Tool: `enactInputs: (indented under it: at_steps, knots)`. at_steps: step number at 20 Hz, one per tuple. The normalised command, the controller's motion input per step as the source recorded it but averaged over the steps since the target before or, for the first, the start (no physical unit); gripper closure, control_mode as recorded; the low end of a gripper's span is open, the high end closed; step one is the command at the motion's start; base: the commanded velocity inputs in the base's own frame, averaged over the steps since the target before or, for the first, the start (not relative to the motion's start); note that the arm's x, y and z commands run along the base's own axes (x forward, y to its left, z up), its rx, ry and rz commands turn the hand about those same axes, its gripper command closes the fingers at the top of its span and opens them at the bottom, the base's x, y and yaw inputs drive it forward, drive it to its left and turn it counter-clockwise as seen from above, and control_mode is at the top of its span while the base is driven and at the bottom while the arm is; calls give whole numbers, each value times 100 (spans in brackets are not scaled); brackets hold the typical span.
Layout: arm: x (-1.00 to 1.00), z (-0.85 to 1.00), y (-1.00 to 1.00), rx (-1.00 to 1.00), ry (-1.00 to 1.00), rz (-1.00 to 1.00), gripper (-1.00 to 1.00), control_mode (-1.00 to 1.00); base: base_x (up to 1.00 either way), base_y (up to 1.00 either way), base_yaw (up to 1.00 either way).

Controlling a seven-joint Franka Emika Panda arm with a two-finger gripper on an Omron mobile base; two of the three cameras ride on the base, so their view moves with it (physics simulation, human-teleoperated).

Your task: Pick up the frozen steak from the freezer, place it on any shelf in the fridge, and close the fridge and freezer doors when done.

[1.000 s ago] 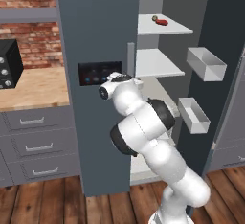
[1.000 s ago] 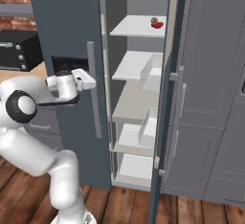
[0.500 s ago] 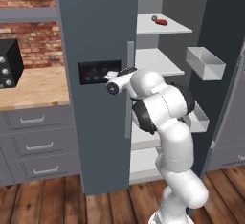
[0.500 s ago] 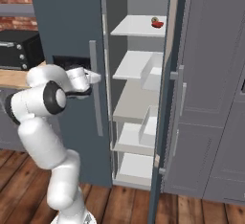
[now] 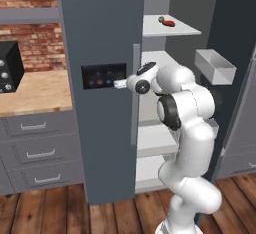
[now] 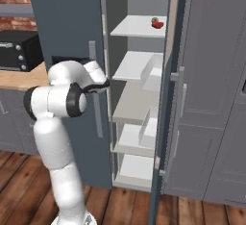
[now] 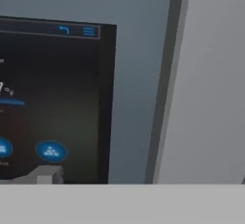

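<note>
Slate-grey door (image 5: 100,23), dark-red steak (image 5: 169,22)

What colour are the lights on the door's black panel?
Blue, on the black panel; clearest in the hand view.

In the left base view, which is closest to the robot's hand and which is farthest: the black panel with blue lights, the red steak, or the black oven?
1. Black panel: right beside the gripper, on the door.
2. Frozen steak: up on the top shelf, to the right.
3. Black oven: far left, on the wooden counter.
</note>
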Motion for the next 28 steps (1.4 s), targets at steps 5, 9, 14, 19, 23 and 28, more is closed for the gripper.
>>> enactInputs:
  at_steps: [5, 9, 14, 19, 23, 28]
  knots:
    - [-7, 100, 0, -2, -9, 0, -100, -100, 0, 0, 0]
    - [-4, 100, 0, -6, -13, 0, -100, -100, 0, 0, 0]
    - [27, 81, -6, -3, -6, 0, -100, -100, 0, 0, 0]
    - [89, 10, -34, 0, 2, 0, -100, -100, 0, 0, 0]
    - [66, 14, -33, 0, 3, 0, -100, -100, 0, 0, 0]
    - [3, 77, -6, 2, 0, 0, -100, -100, 0, 0, 0]
